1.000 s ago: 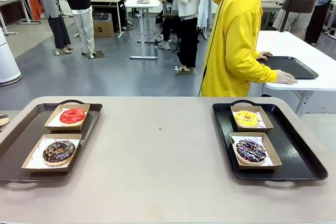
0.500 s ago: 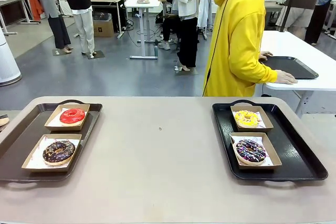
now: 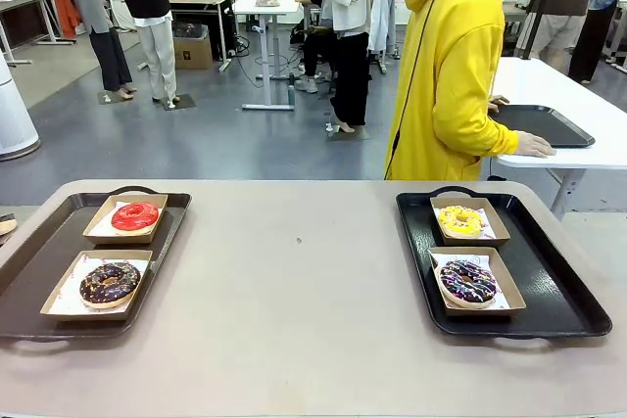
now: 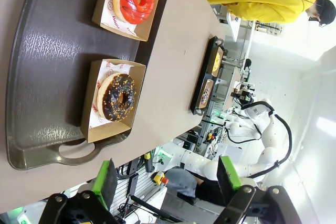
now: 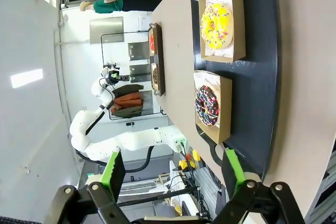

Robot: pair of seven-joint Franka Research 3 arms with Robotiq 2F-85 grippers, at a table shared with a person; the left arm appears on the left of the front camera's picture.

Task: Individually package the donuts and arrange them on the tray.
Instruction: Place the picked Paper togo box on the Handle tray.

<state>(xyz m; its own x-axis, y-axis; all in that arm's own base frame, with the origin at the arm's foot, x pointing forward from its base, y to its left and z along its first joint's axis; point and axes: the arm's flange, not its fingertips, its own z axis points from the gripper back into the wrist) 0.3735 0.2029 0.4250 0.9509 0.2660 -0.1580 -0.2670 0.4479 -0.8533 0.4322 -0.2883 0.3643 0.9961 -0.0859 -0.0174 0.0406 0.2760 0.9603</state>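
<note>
Sitting on the left side of the bench (image 3: 304, 340) is a dark tray (image 3: 39, 252) with two paper-lined boxes on it. The far box (image 3: 98, 227) holds the red donut (image 3: 134, 215), and the near box (image 3: 61, 302) holds the chocolate donut (image 3: 109, 282). In the left wrist view, the left gripper (image 4: 165, 178) hangs off the near end of this tray with its green fingers (image 4: 106, 182) spread wide and nothing between them. The middle of the bench is bare. On the right side is a black tray (image 3: 558, 286) with two more boxes, one behind the other. The far one holds the yellow donut (image 3: 459, 220) with sprinkles, and the near one holds the dark sprinkled donut (image 3: 467, 281). In the right wrist view, the right gripper (image 5: 173, 172) hangs near this tray's end with its fingers (image 5: 115, 170) also spread wide and holding nothing. Behind the bench, a person in a yellow hoodie (image 3: 446, 75) stands turned toward a white table (image 3: 578, 110), with both hands by another black tray (image 3: 544, 124) on it.
</note>
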